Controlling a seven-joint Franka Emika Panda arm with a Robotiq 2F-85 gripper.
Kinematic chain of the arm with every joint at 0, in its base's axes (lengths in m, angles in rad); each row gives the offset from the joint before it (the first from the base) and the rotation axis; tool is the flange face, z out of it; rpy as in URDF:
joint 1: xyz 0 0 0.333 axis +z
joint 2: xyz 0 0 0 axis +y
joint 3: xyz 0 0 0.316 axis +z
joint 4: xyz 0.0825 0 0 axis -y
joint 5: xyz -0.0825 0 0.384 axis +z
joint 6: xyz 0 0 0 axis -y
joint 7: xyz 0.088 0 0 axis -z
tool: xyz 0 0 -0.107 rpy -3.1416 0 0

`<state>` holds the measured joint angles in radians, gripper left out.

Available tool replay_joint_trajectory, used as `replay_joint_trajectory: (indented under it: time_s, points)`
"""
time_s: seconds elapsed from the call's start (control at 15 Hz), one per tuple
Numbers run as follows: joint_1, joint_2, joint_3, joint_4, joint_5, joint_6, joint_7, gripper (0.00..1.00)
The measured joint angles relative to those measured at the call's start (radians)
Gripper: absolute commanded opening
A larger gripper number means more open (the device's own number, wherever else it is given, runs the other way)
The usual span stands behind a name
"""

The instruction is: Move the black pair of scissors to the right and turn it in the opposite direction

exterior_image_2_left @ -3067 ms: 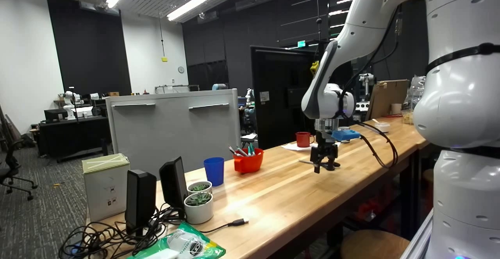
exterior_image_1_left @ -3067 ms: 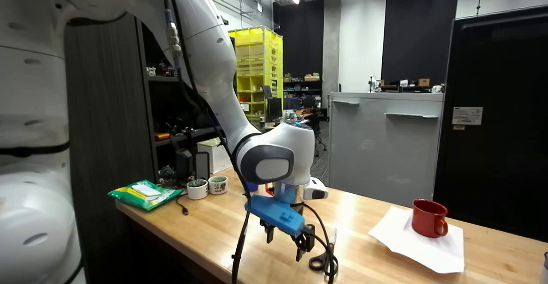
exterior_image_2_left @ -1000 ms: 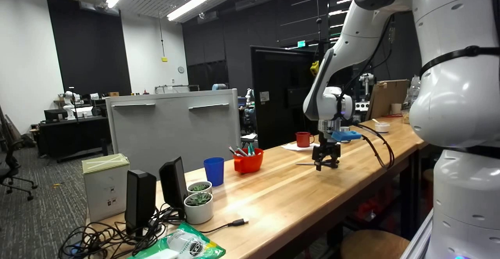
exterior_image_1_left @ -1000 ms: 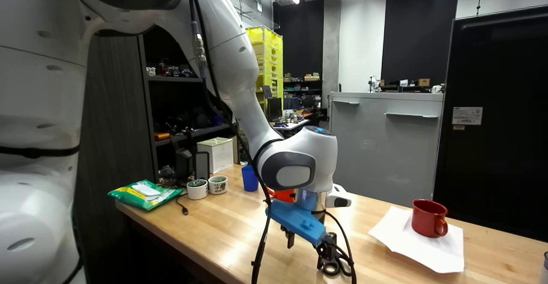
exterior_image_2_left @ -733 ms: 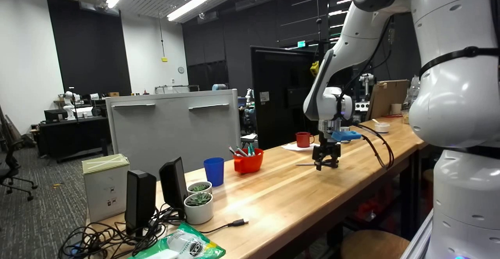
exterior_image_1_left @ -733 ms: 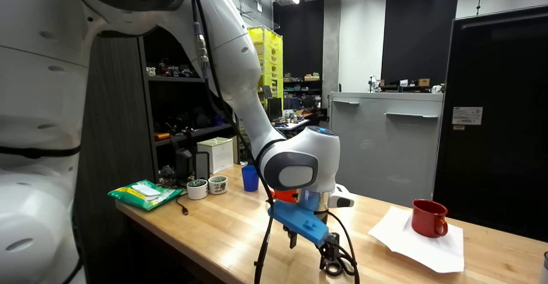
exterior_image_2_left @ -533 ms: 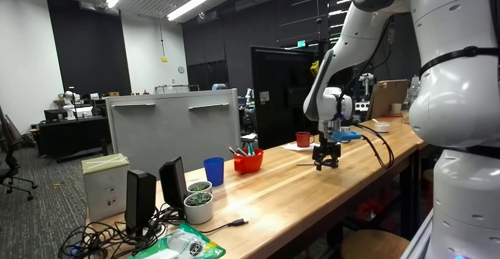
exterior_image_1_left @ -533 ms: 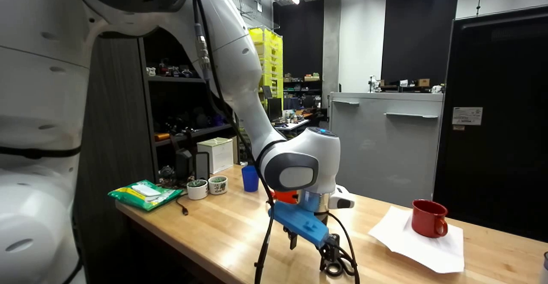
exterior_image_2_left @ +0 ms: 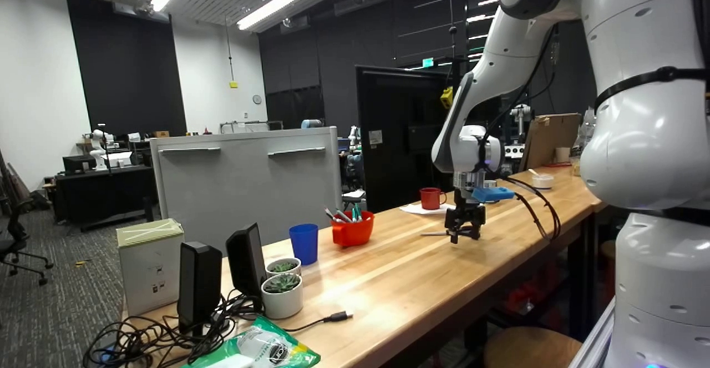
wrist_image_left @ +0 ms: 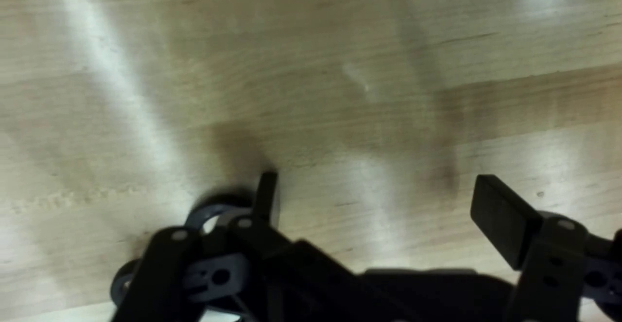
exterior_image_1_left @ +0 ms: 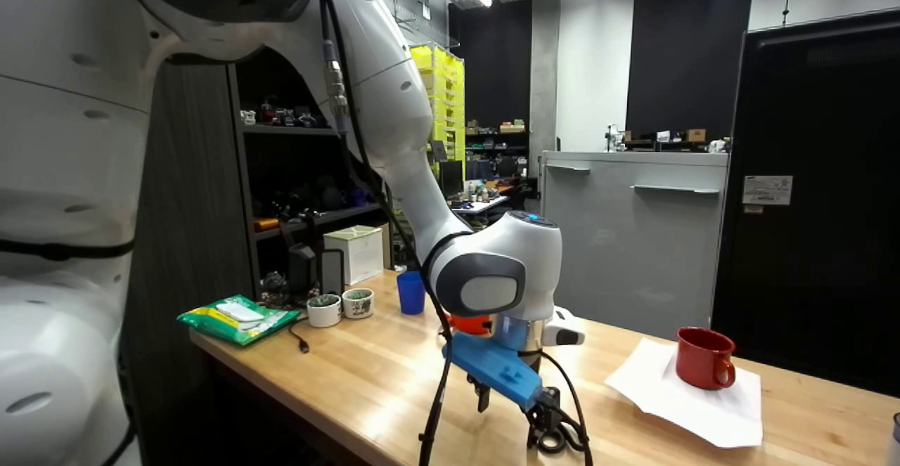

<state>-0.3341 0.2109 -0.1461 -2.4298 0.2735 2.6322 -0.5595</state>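
The black pair of scissors lies on the table. One loop handle (exterior_image_1_left: 561,445) shows in an exterior view, partly behind my finger and cable. Its thin blade (exterior_image_2_left: 434,233) points away from my gripper in an exterior view. In the wrist view parts of the loop handles (wrist_image_left: 197,216) show at the lower left, partly hidden by my left-hand finger. My gripper (exterior_image_1_left: 508,425) is open, low over the table, also seen in an exterior view (exterior_image_2_left: 465,237). In the wrist view the gap between the fingertips (wrist_image_left: 374,181) is empty. One finger stands beside a loop; I cannot tell whether they touch.
A red mug (exterior_image_1_left: 703,364) stands on white paper (exterior_image_1_left: 661,396) to the right. A red container with pens (exterior_image_2_left: 353,236) and a blue cup (exterior_image_2_left: 303,245) stand farther off. Potted plants (exterior_image_2_left: 283,300), speakers (exterior_image_2_left: 199,279) and a green bag (exterior_image_1_left: 235,322) are at the table's end.
My gripper has moved right and lower in an exterior view over about three seconds. The scissors' handle has shifted right alongside the finger, only slightly in the last second.
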Motion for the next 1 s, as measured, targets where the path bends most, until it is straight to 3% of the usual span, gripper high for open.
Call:
replay_joint_trajectory:
  time_s: [1.0]
  points:
    - [-0.009, 0.032, 0.0, 0.062, 0.0, -0.002, 0.001, 1.0]
